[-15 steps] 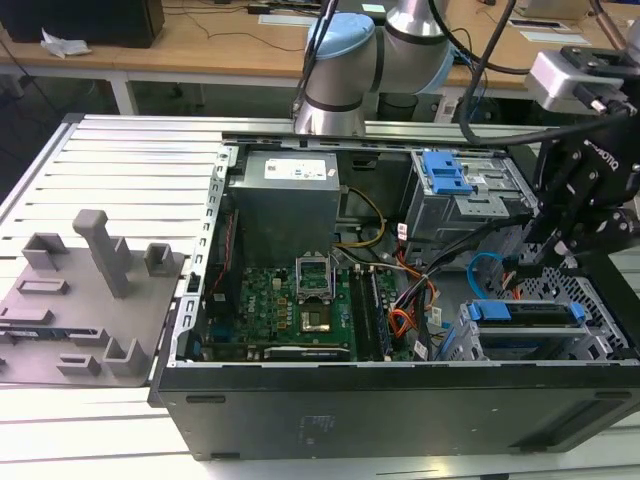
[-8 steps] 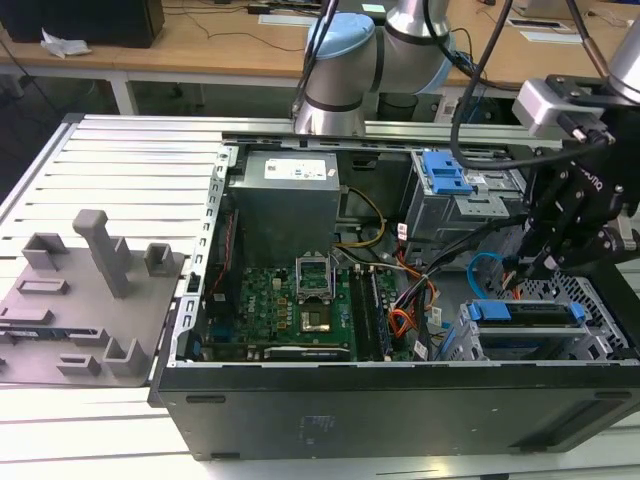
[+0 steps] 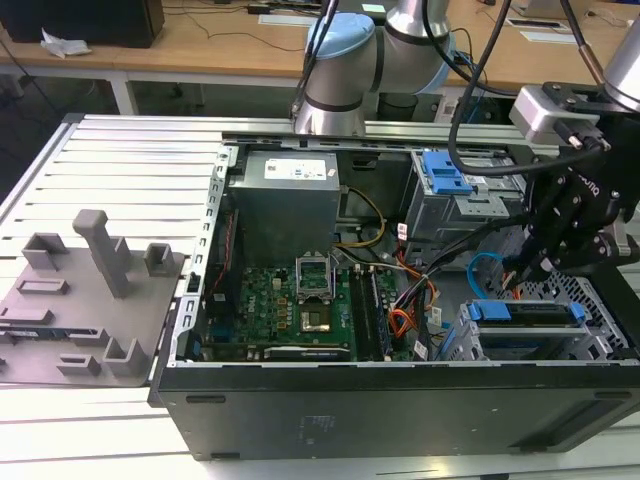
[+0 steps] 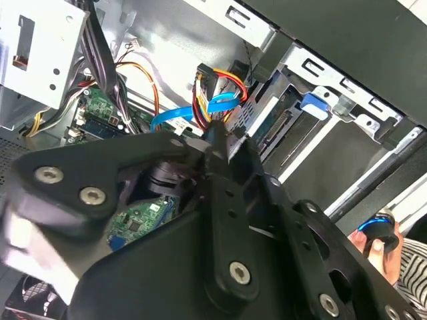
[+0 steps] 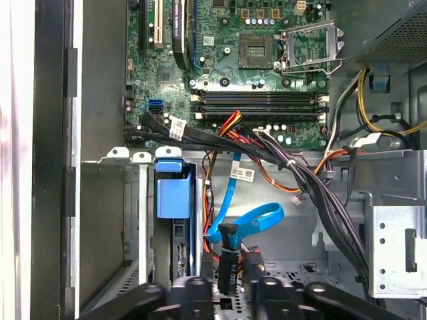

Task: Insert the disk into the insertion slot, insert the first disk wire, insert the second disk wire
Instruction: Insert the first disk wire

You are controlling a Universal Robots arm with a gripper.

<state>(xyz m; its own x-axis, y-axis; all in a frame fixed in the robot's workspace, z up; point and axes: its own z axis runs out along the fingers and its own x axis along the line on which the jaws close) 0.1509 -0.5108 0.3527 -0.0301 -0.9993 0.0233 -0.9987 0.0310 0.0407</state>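
Jaws of the black gripper [image 5: 227, 283] are closing around the black plug [image 5: 227, 257] at the end of the thin light blue flat cable [image 5: 260, 217]. The plug's long axis runs in line with the fingers in the first wrist view. Beneath everything is the slatted aluminium surface [image 3: 130, 160], and on it lies the open black computer case [image 3: 400, 410] with its green motherboard [image 3: 290, 300] facing up. At the exterior view's right end of the case stands the silver perforated sheet-metal drive cage [image 3: 590, 300]. A disk on a blue-handled carrier [image 3: 525, 312] already sits in its bay, so the first step appears done. The gripper [image 3: 520, 268] hangs just beside that cage, on the side away from the exterior camera, with its tips pointing down into the case. The light blue flat cable [image 3: 480, 265] curls in a loop toward the exterior view's left of the tips. The end of the disk therefore lies close below and ahead of the plug, and the approach seems to run along the plug's own length. In the second wrist view, the thin bundle of red and dark wires [image 4: 199, 103] passes just beside the blue cable near the fingertips. Whether its end is already seated I cannot tell.
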